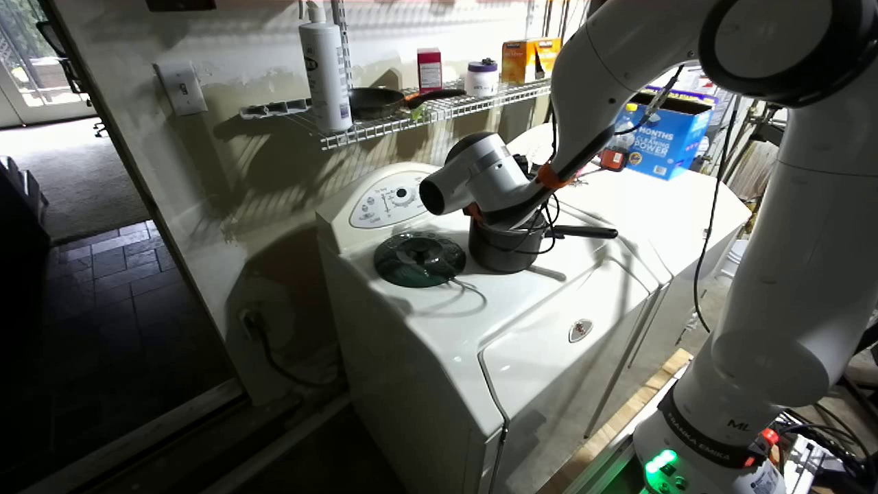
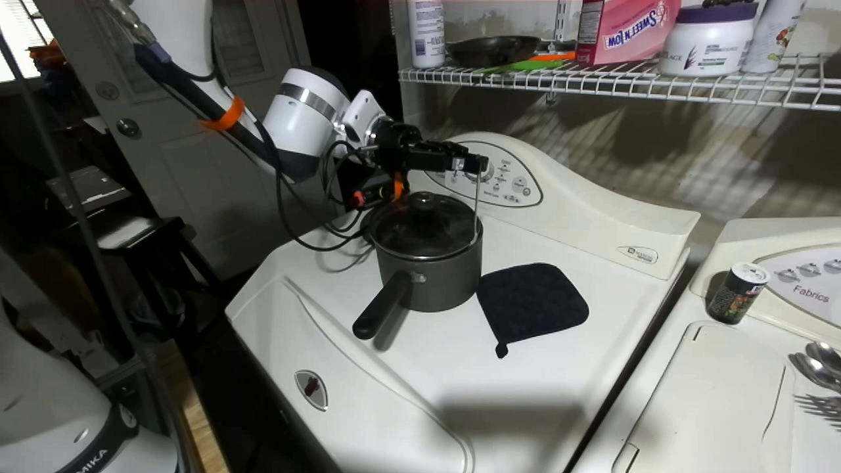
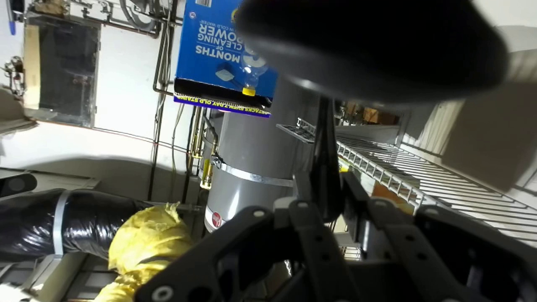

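My gripper (image 2: pixel 474 164) (image 3: pixel 325 188) is shut on the dark handle of a thin utensil (image 2: pixel 476 203) (image 3: pixel 326 147). In an exterior view the utensil hangs almost upright, its lower part meeting the right rim of a dark grey pot (image 2: pixel 430 282) (image 1: pixel 504 254); its lower end is hidden. A dark lid (image 2: pixel 420 230) with a knob shows at the pot's top. A large blurred dark shape (image 3: pixel 369 50) fills the top of the wrist view. Elsewhere the forearm hides the fingers. A dark green round piece (image 1: pixel 418 267) lies beside the pot on the white appliance (image 1: pixel 446 322).
A navy pot holder (image 2: pixel 535 302) lies beside the pot, whose black handle (image 2: pixel 381 305) sticks out. The control panel (image 2: pixel 499 174) rises behind, under a wire shelf (image 2: pixel 624 82). A can (image 2: pixel 737 293) and cutlery (image 2: pixel 818 368) are farther right. A blue box (image 1: pixel 665 140) stands beyond.
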Controlling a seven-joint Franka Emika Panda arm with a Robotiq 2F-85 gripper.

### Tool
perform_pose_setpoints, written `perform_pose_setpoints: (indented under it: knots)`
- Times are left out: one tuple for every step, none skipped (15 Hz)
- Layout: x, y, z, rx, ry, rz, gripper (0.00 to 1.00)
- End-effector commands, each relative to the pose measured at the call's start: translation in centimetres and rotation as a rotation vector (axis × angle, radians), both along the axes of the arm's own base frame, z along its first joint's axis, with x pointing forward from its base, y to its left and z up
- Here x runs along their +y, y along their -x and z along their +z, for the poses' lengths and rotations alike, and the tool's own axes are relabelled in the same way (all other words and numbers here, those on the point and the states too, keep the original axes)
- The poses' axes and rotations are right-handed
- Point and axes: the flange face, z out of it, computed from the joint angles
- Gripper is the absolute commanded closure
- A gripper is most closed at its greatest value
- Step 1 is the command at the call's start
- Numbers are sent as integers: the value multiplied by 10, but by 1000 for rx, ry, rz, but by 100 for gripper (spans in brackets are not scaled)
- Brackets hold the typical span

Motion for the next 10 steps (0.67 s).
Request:
perform_pose_setpoints:
  knots:
    - [-4,-6,8,24,-34,-15,95]
    - [-4,-7,9,28,-37,-17,95]
    - [-5,-8,10,30,-39,-19,95]
    - [-5,-8,10,32,-42,-19,95]
    - [-6,-9,11,34,-44,-20,95]
    - [-6,-9,12,36,-45,-20,95]
    - [-7,-10,12,38,-46,-20,95]
    - [-7,-10,12,40,-47,-20,95]
    - [-8,-10,12,45,-50,-21,95]
    - [-9,-10,11,46,-51,-20,95]
